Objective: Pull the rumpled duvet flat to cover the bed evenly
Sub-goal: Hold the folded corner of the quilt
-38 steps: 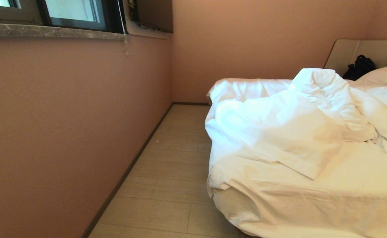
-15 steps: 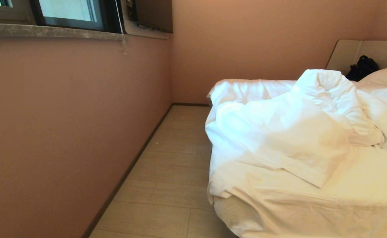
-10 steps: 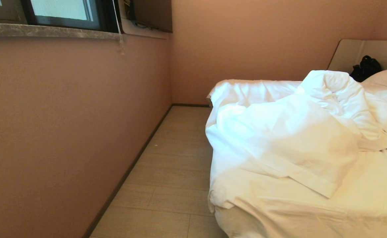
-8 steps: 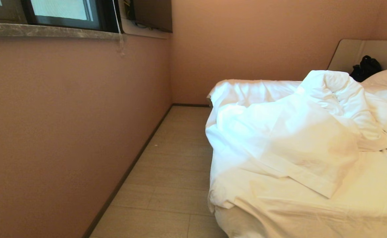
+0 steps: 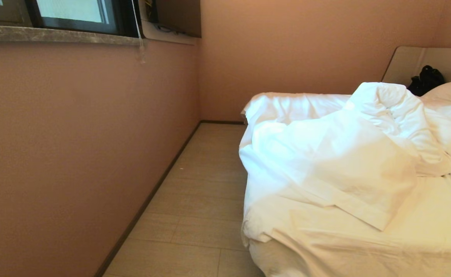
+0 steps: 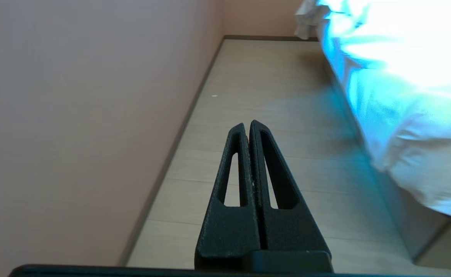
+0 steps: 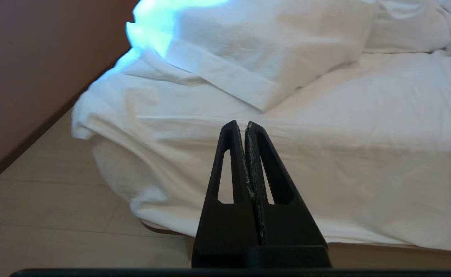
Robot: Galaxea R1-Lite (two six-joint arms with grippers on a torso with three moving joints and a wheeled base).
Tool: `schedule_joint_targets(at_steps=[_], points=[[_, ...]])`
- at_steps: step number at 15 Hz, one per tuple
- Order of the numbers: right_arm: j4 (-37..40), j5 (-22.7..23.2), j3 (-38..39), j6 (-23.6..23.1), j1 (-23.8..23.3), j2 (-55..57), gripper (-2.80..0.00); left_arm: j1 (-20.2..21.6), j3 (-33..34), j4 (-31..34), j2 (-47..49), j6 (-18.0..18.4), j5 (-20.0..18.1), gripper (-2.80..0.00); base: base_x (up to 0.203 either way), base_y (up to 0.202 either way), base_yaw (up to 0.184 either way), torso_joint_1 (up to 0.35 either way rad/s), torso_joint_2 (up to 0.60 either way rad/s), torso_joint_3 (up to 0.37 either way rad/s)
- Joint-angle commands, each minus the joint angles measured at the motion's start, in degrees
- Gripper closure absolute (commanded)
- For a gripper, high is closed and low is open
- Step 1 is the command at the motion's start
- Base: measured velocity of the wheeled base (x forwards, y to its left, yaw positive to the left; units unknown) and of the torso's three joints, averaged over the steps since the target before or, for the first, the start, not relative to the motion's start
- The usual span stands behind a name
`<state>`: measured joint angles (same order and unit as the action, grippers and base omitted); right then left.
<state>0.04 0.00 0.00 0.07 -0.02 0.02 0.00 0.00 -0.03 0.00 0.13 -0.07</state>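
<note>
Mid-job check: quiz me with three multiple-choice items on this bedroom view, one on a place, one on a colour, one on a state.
1. Where is the duvet heaped?
A. on the floor
B. on the bed
C. on the windowsill

2. What colour is the bag by the headboard?
A. black
B. red
C. white

3. How is the right gripper?
A. open
B. gripping cloth
C. shut, empty

Key: 1 B, it lies bunched on the sheet; 2 A, dark against beige; 3 C, fingers meet short of the bed.

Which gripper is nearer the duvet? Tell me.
Right. The right gripper, jaws shut, points at the bed with the duvet ahead. The left gripper, also shut, points along the floor beside the bed.
</note>
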Motion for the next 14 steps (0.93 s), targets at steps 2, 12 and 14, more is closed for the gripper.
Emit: schedule_joint_targets(at_steps=[2,12,14], points=[[-0.04,0.00,0.00,0.01,0.02,-0.02,0.00,0.00,0.00,-0.02,0.08,0.04,-0.01,0.00,0.001,-0.183,-0.001,0.001,0.00,0.002],[-0.01,0.00,0.00,0.19,0.02,-0.02,0.00,0.00,0.00,-0.03,0.02,0.04,-0.01,0.00,0.000,-0.194,0.000,0.003,0.00,0.002],[0.05,0.00,0.00,0.19,0.02,-0.02,0.00,0.00,0.00,-0.06,0.00,0.04,-0.01,0.00,0.000,-0.193,0.002,0.001,0.01,0.002]])
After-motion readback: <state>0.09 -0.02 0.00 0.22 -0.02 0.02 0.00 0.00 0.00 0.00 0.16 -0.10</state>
